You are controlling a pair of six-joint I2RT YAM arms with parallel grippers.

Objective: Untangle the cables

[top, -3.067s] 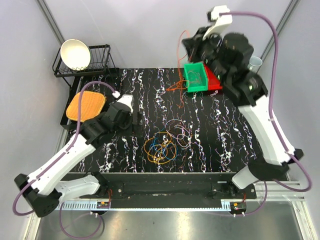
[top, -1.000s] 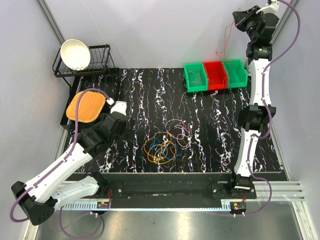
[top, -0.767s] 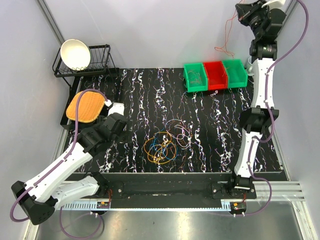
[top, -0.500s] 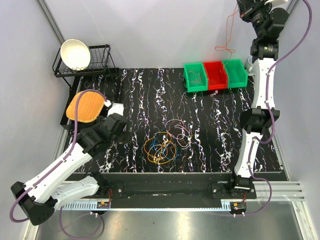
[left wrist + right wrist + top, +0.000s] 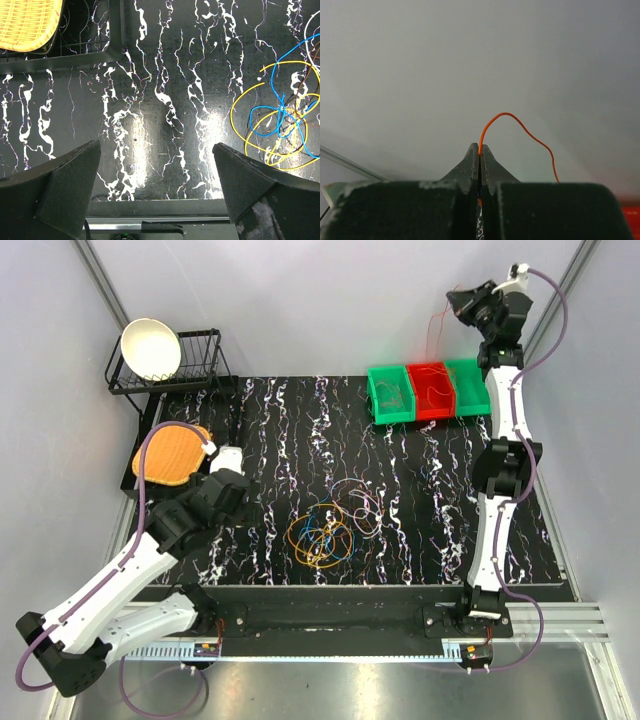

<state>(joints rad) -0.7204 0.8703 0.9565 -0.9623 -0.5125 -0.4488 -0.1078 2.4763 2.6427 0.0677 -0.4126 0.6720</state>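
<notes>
A tangled heap of cables (image 5: 322, 535), yellow, blue and orange with purple loops (image 5: 358, 498) beside it, lies mid-table. The left wrist view shows its yellow and blue loops (image 5: 277, 125) at the right edge. My left gripper (image 5: 222, 498) (image 5: 155, 150) hovers left of the heap, open, with only bare table between its fingers. My right gripper (image 5: 458, 302) (image 5: 480, 149) is raised high at the back right, shut on a thin orange cable (image 5: 520, 122). That orange cable (image 5: 432, 340) hangs down into the red bin (image 5: 433, 412).
A green bin (image 5: 392, 412) stands left of the red one and another green bin (image 5: 472, 402) right of it. A wire rack with a white bowl (image 5: 150, 348) and an orange woven mat (image 5: 170, 453) (image 5: 27, 22) sit at the back left.
My right gripper has come down and forward with the orange cable, whose lower end now hangs in the red bin. The left arm has drawn back slightly toward the near left.
</notes>
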